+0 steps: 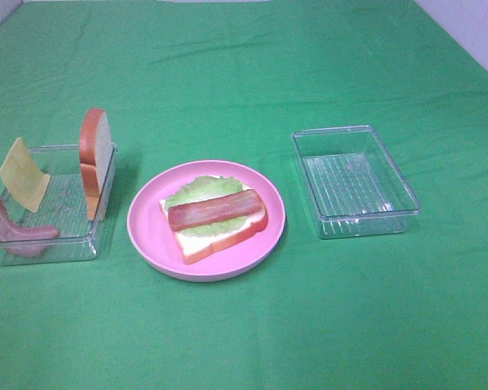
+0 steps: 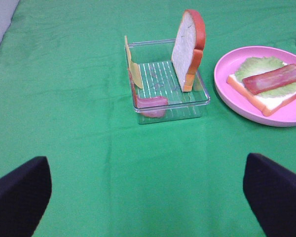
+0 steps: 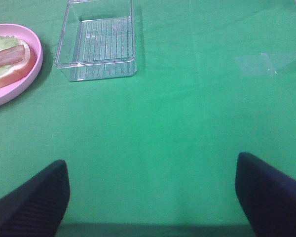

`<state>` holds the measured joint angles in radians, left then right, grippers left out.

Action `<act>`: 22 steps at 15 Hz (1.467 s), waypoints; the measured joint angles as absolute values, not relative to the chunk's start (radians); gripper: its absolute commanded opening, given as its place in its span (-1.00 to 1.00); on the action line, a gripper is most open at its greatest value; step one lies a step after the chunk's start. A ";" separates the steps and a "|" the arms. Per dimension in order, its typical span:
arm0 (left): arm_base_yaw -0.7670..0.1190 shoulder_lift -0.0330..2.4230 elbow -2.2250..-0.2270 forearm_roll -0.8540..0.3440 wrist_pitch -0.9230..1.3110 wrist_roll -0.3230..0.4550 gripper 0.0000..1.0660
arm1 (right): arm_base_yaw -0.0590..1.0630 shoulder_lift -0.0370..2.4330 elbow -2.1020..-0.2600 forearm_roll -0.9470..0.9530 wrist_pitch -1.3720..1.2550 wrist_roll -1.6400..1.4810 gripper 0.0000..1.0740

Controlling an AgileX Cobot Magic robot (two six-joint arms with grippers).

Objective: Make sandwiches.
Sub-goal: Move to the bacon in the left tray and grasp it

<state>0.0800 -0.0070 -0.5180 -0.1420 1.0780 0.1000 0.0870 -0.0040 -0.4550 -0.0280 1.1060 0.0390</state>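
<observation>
Jaws spread and empty, left gripper (image 2: 148, 197) and right gripper (image 3: 153, 197) hang well short of the unfinished sandwich (image 1: 217, 219) on its pink plate (image 1: 146, 221); cheese (image 1: 23, 185) and bread slice (image 1: 96, 154) stand upright ahead of the left jaws, seemingly for easy pinching.

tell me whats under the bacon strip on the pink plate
A green lettuce leaf, and below that a white bread slice lying flat on the pink plate. Anything tucked directly beneath the bacon strip is covered.
</observation>
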 measured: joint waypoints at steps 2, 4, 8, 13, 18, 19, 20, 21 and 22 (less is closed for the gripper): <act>0.080 -0.007 -0.518 -0.142 1.078 0.100 0.87 | 0.087 -0.004 -0.455 -0.026 1.106 0.039 0.62; 0.080 -0.007 -0.518 -0.142 1.078 0.100 0.87 | 0.087 -0.004 -0.455 -0.026 1.106 0.039 0.62; 0.080 -0.007 -0.518 -0.142 1.078 0.100 0.87 | 0.087 -0.004 -0.455 -0.026 1.106 0.040 0.62; 0.080 -0.007 -0.518 -0.142 1.078 0.100 0.87 | 0.087 -0.004 -0.455 -0.026 1.106 0.040 0.62; 0.080 -0.003 -0.518 -0.142 1.078 0.100 0.87 | 0.087 -0.004 -0.455 -0.026 1.106 0.040 0.62; 0.080 0.026 -0.527 -0.142 1.078 0.100 0.87 | 0.087 -0.004 -0.455 -0.026 1.106 0.040 0.62; 0.080 0.059 -0.542 -0.141 1.077 0.100 0.87 | 0.087 -0.004 -0.455 -0.026 1.106 0.040 0.62; 0.080 0.082 -0.553 -0.139 1.077 0.100 0.87 | 0.087 -0.004 -0.455 -0.026 1.106 0.040 0.62; 0.080 0.130 -0.572 -0.131 1.073 0.100 0.87 | 0.087 -0.004 -0.455 -0.026 1.106 0.040 0.62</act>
<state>0.0800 0.1300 -0.5720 -0.1310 1.0730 0.1000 0.0870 -0.0040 -0.4550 -0.0260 1.1060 0.0400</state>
